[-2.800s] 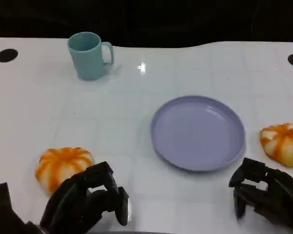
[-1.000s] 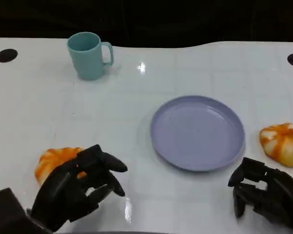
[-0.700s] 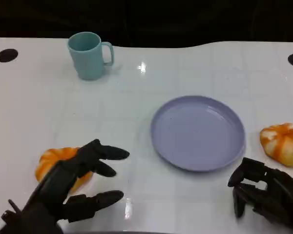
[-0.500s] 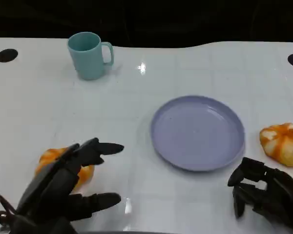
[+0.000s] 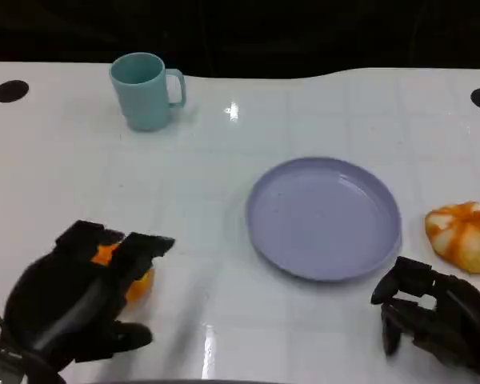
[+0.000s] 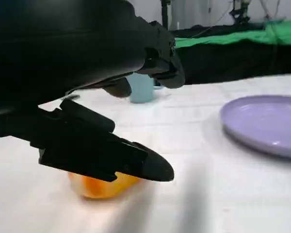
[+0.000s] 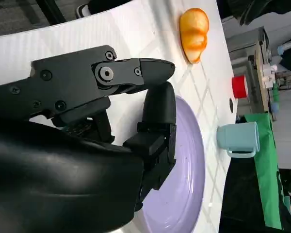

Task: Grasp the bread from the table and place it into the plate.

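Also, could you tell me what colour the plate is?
Pale lilac-purple plate, clearest in the head view.

The left robot hand (image 5: pixel 76 300) arches palm-down with fingers spread, while the right robot hand (image 5: pixel 432 320) sits curled and empty.

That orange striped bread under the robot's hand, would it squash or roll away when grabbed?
The bread looks puffy, so it probably gives a little under the left hand. Its underside seems to sit flat on the table, so rolling seems unlikely. Probably light for its size.
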### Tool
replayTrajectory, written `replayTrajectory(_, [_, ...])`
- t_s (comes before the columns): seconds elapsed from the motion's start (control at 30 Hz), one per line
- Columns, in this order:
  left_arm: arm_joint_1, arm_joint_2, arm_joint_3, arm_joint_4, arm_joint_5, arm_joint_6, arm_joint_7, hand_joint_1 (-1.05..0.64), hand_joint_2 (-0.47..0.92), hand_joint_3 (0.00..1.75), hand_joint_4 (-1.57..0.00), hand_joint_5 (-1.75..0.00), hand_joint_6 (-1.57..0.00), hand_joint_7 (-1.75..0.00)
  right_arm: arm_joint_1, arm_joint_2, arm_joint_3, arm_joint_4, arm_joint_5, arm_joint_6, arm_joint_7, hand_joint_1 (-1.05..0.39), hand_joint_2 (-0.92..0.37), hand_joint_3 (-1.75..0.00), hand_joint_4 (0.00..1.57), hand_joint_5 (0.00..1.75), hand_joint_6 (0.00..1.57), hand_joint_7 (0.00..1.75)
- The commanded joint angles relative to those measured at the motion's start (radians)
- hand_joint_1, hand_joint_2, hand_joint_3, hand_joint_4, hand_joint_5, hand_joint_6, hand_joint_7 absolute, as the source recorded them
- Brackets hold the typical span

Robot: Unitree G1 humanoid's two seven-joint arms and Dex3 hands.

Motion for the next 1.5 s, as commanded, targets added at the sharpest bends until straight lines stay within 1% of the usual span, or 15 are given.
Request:
replayTrajectory(0.03, [0.002, 0.023, -0.033, -0.041, 0.078, 0.069, -0.027, -0.61, 0.90, 0.03, 0.00, -0.47, -0.09, -0.32, 0.014, -0.011, -0.003, -0.002, -0.002, 0.006, -0.006, -0.54, -0.92, -0.26, 0.67, 1.75, 0.71, 1.35])
replayTrajectory(0.13, [-0.002, 0.024, -0.056, -0.055, 0.136, 0.119, -0.041, -0.50, 0.85, 0.01, 0.00, -0.41, -0.10, -0.29, 0.018, -0.013, 0.000, -0.007, -0.011, 0.003, -0.016, -0.55, -0.92, -0.26, 0.67, 1.75, 0.71, 1.35])
replayTrajectory(0.2, [-0.005, 0.025, -0.070, -0.061, 0.178, 0.149, -0.051, -0.44, 0.83, 0.01, -0.01, -0.37, -0.13, -0.20, 0.020, -0.013, 0.000, -0.011, -0.014, 0.001, -0.019, -0.56, -0.92, -0.26, 0.68, 1.75, 0.72, 1.36])
replayTrajectory(0.33, [-0.030, 0.032, -0.107, -0.050, 0.277, 0.204, -0.085, -0.40, 0.80, 0.00, -0.01, -0.33, -0.14, -0.15, 0.021, -0.012, -0.001, -0.020, -0.012, 0.019, -0.020, -0.55, -0.92, -0.26, 0.68, 1.75, 0.71, 1.36])
replayTrajectory(0.5, [-0.080, 0.040, -0.151, 0.038, 0.336, 0.233, -0.047, -0.40, 0.76, 0.00, -0.04, -0.33, -0.19, -0.12, 0.017, -0.010, -0.008, -0.012, 0.005, 0.039, -0.005, -0.54, -0.92, -0.25, 0.68, 1.75, 0.71, 1.36])
replayTrajectory(0.6, [-0.104, 0.041, -0.166, 0.078, 0.334, 0.251, -0.047, -0.38, 0.76, 0.00, -0.05, -0.30, -0.21, -0.08, 0.015, -0.011, -0.007, -0.008, 0.006, 0.036, -0.002, -0.54, -0.92, -0.24, 0.68, 1.75, 0.71, 1.36])
replayTrajectory(0.7, [-0.143, 0.038, -0.182, 0.157, 0.320, 0.261, -0.030, -0.38, 0.75, 0.00, -0.07, -0.29, -0.23, -0.06, 0.017, -0.013, -0.005, -0.005, -0.001, 0.021, -0.003, -0.54, -0.92, -0.24, 0.68, 1.75, 0.71, 1.36])
replayTrajectory(0.8, [-0.174, 0.042, -0.204, 0.211, 0.320, 0.274, -0.033, -0.41, 0.76, 0.00, -0.09, -0.27, -0.23, -0.05, 0.020, -0.015, -0.003, -0.009, -0.004, 0.020, -0.006, -0.54, -0.92, -0.24, 0.68, 1.75, 0.71, 1.35])
replayTrajectory(0.97, [-0.223, 0.054, -0.242, 0.286, 0.322, 0.301, -0.080, -0.45, 0.78, 0.01, -0.06, -0.24, -0.22, -0.02, 0.026, -0.011, -0.005, -0.020, 0.003, 0.030, -0.006, -0.54, -0.92, -0.24, 0.69, 1.75, 0.72, 1.35])
replayTrajectory(1.1, [-0.265, 0.054, -0.267, 0.381, 0.293, 0.307, -0.055, -0.45, 0.77, 0.00, -0.08, -0.23, -0.24, -0.02, 0.025, -0.010, -0.004, -0.014, 0.000, 0.013, -0.002, -0.54, -0.92, -0.26, 0.69, 1.75, 0.72, 1.35])
replayTrajectory(1.27, [-0.294, 0.070, -0.287, 0.480, 0.235, 0.273, 0.049, -0.37, 0.81, 0.03, -0.20, -0.21, -0.33, -0.03, 0.030, -0.011, 0.001, -0.027, -0.011, 0.018, -0.020, -0.55, -0.92, -0.26, 0.69, 1.75, 0.72, 1.35])
replayTrajectory(1.4, [-0.313, 0.079, -0.297, 0.535, 0.187, 0.254, 0.105, -0.33, 0.86, 0.05, -0.29, -0.20, -0.41, -0.04, 0.035, -0.013, 0.006, -0.042, -0.023, 0.025, -0.035, -0.56, -0.92, -0.26, 0.68, 1.75, 0.72, 1.36])
replayTrajectory(1.47, [-0.319, 0.083, -0.299, 0.556, 0.157, 0.240, 0.135, -0.30, 0.89, 0.07, -0.41, -0.24, -0.48, -0.05, 0.036, -0.012, 0.006, -0.044, -0.021, 0.026, -0.036, -0.57, -0.92, -0.25, 0.68, 1.75, 0.72, 1.36])
replayTrajectory(1.5, [-0.320, 0.084, -0.296, 0.564, 0.139, 0.226, 0.160, -0.29, 0.90, 0.08, -0.45, -0.25, -0.50, -0.06, 0.036, -0.012, 0.006, -0.044, -0.018, 0.027, -0.033, -0.56, -0.92, -0.25, 0.68, 1.75, 0.72, 1.37])
